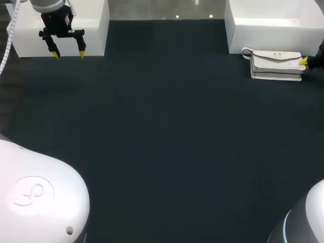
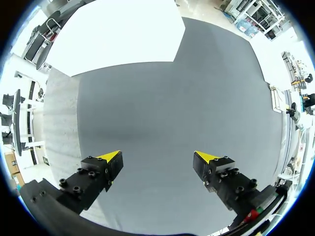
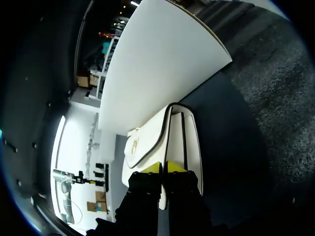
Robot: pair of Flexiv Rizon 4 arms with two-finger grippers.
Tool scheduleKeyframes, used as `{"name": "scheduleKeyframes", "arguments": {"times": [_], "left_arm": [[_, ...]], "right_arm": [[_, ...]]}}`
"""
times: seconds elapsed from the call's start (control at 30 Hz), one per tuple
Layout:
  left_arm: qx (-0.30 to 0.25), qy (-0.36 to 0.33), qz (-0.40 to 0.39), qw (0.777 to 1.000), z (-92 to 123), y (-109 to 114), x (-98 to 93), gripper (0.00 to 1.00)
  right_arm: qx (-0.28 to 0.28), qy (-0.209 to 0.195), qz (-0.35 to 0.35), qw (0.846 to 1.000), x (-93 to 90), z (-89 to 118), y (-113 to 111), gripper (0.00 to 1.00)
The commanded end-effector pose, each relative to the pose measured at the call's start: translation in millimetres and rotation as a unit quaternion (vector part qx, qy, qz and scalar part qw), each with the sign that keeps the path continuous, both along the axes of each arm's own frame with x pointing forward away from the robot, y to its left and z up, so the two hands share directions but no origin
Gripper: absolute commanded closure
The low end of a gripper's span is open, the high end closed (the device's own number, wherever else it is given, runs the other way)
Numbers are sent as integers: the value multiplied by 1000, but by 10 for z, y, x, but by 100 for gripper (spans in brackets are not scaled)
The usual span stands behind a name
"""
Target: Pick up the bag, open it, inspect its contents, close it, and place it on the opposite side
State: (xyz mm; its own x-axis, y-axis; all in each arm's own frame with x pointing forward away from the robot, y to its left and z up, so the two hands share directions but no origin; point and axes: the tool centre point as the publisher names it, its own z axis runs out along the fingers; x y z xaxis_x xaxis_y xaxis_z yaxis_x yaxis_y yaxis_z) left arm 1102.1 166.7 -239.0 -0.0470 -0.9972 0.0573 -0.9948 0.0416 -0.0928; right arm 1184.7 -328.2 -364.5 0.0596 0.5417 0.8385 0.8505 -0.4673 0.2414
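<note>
Left gripper (image 2: 158, 157) hangs wide open with nothing between its fingers; dark tabletop (image 2: 172, 108) lies under and ahead of it, and a white box (image 2: 113, 34) stands further ahead. Right gripper (image 3: 163, 167) has its yellow tips drawn close together, pressed against the near end of the white bag (image 3: 147, 142); whether any part of the bag is pinched between them I cannot tell. The bag lies flat on the tabletop straight ahead of this gripper, with a second white box (image 3: 162, 64) just beside it, and it is well apart from the left gripper
</note>
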Motion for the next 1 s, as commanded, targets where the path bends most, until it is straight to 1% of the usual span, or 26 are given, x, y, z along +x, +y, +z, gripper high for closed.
{"name": "scheduleKeyframes", "arguments": {"times": [0.03,0.33,0.6,0.7,0.73,0.8,0.83,0.87,0.9,1.0], "left_arm": [[1,0,0,1000,1,1,2,0],[1,0,0,1000,1,1,2,0],[1,0,0,1000,1,1,2,0],[1,0,0,1000,1,1,2,0],[1,0,0,1000,1,1,2,0],[1,0,0,1000,1,1,2,0],[1,0,0,1000,1,1,2,0],[1,0,0,1000,1,1,2,0],[1,0,0,1000,1,1,2,0],[1,0,0,1000,1,1,2,0]], "right_arm": [[23,163,260,951,133,-17,-101,100],[22,172,271,947,257,0,-206,100],[14,182,283,941,323,-14,-231,100],[16,185,286,940,344,-21,-248,98],[16,185,287,940,345,-21,-249,93],[17,186,287,940,346,-19,-255,75],[18,186,288,939,338,-11,-262,58],[18,185,288,939,330,-3,-270,21],[17,185,287,940,319,10,-281,0],[13,182,276,944,274,66,-351,0]]}}
